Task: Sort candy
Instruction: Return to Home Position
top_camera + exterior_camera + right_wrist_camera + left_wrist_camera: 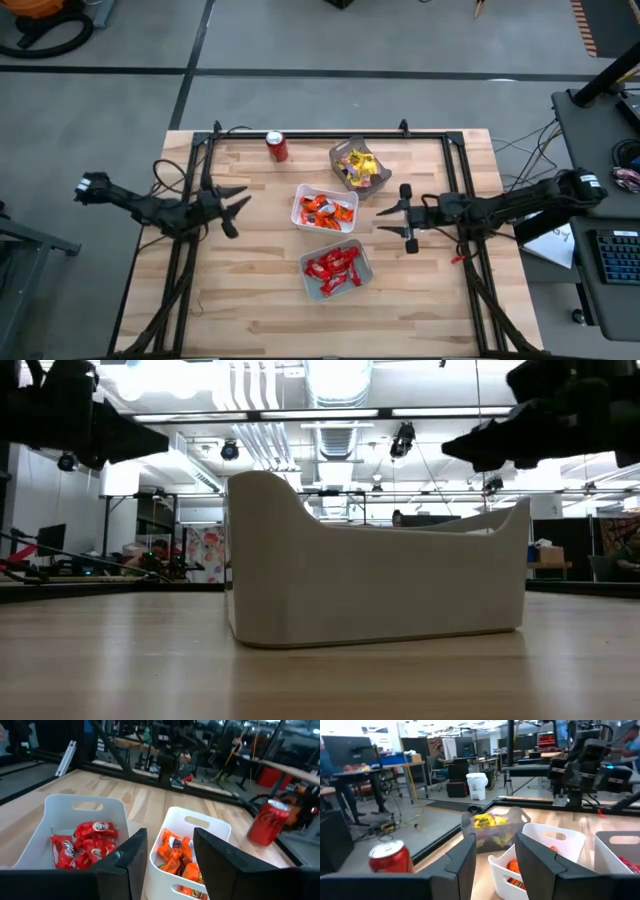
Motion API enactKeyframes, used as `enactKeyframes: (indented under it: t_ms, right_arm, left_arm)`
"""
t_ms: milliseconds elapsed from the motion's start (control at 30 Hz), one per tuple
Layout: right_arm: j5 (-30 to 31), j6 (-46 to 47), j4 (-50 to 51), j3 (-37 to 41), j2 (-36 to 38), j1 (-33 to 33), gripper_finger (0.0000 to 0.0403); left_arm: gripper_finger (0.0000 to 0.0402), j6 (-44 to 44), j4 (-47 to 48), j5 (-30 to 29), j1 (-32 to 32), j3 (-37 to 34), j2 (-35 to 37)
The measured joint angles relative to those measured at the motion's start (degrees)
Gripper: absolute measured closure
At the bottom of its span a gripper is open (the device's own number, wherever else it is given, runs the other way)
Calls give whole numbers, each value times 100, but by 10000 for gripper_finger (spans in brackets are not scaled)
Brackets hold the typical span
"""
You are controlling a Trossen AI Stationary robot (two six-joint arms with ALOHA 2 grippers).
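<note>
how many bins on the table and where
3, in a line across the middle: clear bin with yellow candy near the soda can, white bin with orange candy centre, gray bin with red candy at the other end.

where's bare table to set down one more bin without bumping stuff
Widest bare table: both corners flanking the gray bin, at the end opposite the red can. Crowded: the centre, where the white bin and clear bin sit between the open left gripper and right gripper. The patch between can and left gripper is tight.
</note>
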State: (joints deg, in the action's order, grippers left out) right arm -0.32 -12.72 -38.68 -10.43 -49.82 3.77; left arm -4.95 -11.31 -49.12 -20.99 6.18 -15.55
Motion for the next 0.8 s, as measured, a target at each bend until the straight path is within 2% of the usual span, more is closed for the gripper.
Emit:
enactKeyframes:
  t_ms: [267,500,800]
  right_arm:
    - [-34,-229,-24,176,500,-188,253]
    - [-137,-144,-59,458,925,-232,257]
    - [-120,-235,-63,816,1351,-232,287]
  left_arm:
    - [281,444,1653,81,460,-77,1525]
    - [281,439,2230,166,744,-87,1562]
    - [281,576,2187,170,745,-143,1459]
